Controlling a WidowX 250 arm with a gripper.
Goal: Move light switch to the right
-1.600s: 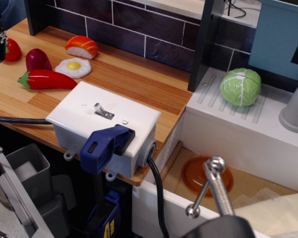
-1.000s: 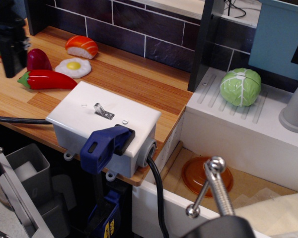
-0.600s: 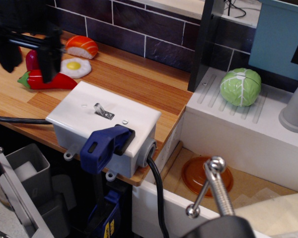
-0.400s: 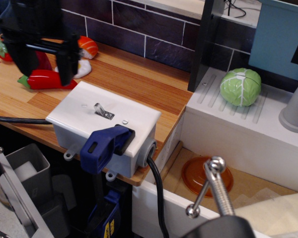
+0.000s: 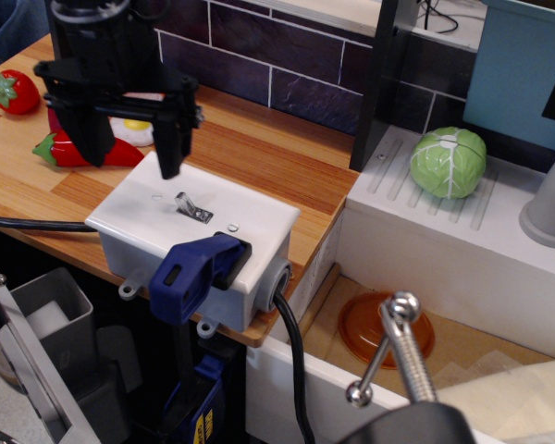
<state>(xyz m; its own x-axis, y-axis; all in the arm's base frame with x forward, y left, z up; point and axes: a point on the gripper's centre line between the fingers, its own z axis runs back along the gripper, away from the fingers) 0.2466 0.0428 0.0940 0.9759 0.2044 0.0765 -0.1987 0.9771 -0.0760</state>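
The light switch [image 5: 189, 205] is a small silver-grey toggle lever on a metal plate, set in the top of a white plastic box [image 5: 250, 227] at the wooden counter's front edge. The lever leans toward the upper left. My black gripper [image 5: 132, 157] hangs open above the box's left end, its two fingers [image 5: 170, 139] pointing down, wide apart and empty. It is to the upper left of the lever and not touching it.
A blue clamp [image 5: 196, 269] holds the box to the counter, and a black cable [image 5: 294, 361] leaves its right side. A red pepper [image 5: 65, 150], tomato [image 5: 15, 92] and fried egg lie behind the gripper. A green cabbage [image 5: 449, 161] sits on the white rack, an orange plate [image 5: 365, 326] below.
My gripper has moved in from the far left edge, rightward and toward the box, and now hangs over the box's left end, hiding the salmon sushi and most of the egg.
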